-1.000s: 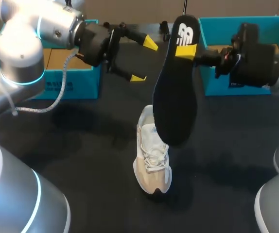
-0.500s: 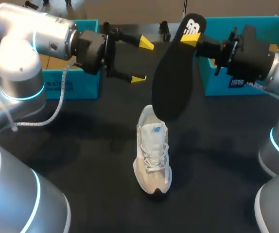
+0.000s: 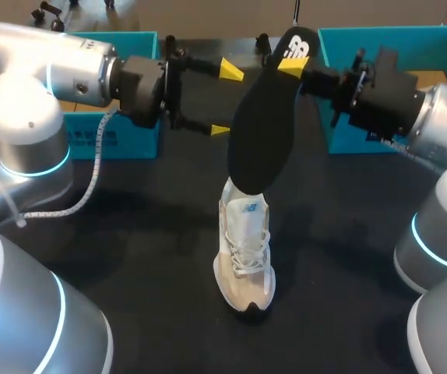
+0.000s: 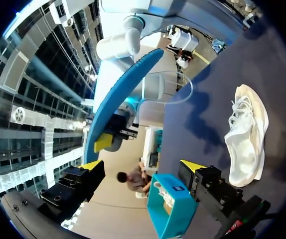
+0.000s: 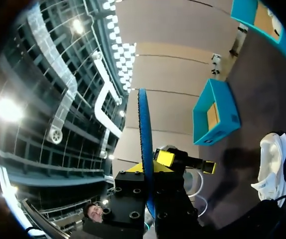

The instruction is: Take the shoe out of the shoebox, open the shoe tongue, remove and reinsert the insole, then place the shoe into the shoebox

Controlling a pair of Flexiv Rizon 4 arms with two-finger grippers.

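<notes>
Black insole (image 3: 261, 132) aloft over an unheld shoe (image 3: 244, 249)

From the left: a teal box (image 3: 122, 139) stands at the far side of the table. Just beside it the left gripper (image 3: 225, 100) hangs with its jaws released, holding nothing, close by the insole's edge. The insole dangles toe-down over the shoe's collar, and the shoe sits sole-down and free on the black table (image 3: 146, 234), toe toward the robot. The right gripper (image 3: 292, 64) is clenched on the insole's heel end alone, in front of a second teal box (image 3: 348, 125). So long and limp a piece, gripped at one end, may buckle or catch on the collar when pushed in. With nothing bracing it, the shoe would likely slide or tip. The insole covers the shoe's opening, so the tongue may or may not be pulled back far enough.
</notes>
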